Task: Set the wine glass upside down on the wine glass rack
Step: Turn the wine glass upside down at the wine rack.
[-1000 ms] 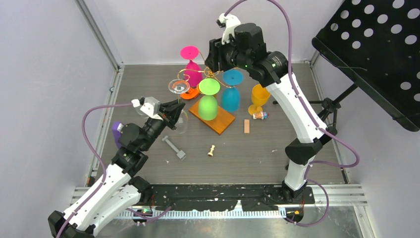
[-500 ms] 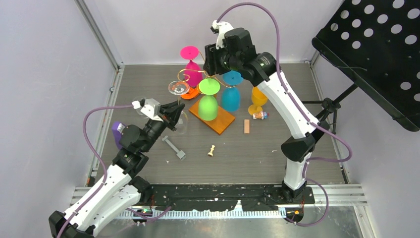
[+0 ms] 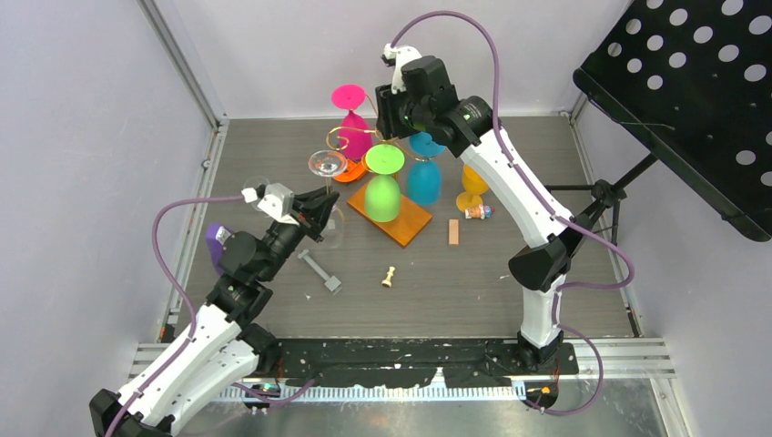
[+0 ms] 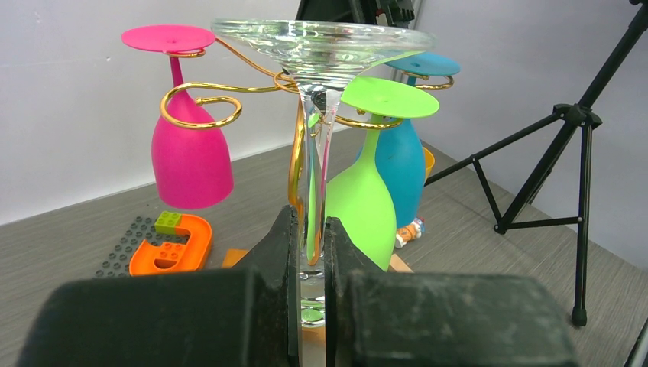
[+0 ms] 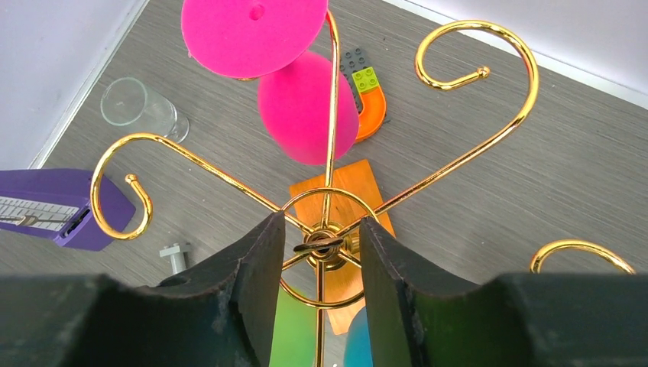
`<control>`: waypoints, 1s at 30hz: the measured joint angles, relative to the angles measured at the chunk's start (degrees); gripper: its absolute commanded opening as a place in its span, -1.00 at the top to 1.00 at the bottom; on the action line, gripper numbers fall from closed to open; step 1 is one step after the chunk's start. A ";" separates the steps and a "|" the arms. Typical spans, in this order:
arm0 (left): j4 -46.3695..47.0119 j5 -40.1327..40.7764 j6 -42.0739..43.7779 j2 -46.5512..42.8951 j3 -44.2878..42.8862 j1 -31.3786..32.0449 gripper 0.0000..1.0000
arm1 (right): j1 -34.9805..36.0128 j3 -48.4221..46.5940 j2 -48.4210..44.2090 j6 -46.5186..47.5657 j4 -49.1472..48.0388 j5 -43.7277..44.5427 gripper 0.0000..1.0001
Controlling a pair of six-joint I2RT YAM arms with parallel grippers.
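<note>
The clear wine glass [image 4: 312, 145] is upside down, foot up. My left gripper [image 4: 309, 223] is shut on its stem, just left of the wine glass rack [image 3: 350, 137]. From above, the foot [image 3: 326, 164] sits close to a gold curl. The rack is gold wire on an orange-brown wooden base [image 3: 411, 225]. Pink [image 3: 353, 123], green [image 3: 382, 196] and blue [image 3: 423, 180] glasses hang from it. My right gripper [image 5: 319, 229] hovers over the rack's top hub [image 5: 325, 246]. It is open, with one finger on each side of the hub and not touching it.
An orange-yellow glass [image 3: 475, 177] stands right of the rack. A toy figure [image 3: 478, 212], wooden block [image 3: 453, 232], chess piece [image 3: 389, 276], grey bolt [image 3: 320, 271], purple object [image 3: 217, 244] and orange brick piece [image 3: 350, 173] lie around. A black perforated stand [image 3: 692, 91] overhangs the right.
My right arm has come down until its fingers sit over the rack's hub, and its jaws have narrowed a little. The left gripper and the glass have barely moved.
</note>
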State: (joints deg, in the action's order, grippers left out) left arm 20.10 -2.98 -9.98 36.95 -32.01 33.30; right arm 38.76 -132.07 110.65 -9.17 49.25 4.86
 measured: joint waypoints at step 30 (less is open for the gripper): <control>12.17 -0.55 5.99 16.04 0.04 -1.64 1.00 | 0.00 0.61 0.09 1.07 -1.66 0.57 0.81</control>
State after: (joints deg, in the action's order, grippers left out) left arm 32.27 -3.53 -3.99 52.99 -31.97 31.66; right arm 38.76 -131.46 110.74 -8.10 47.59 5.43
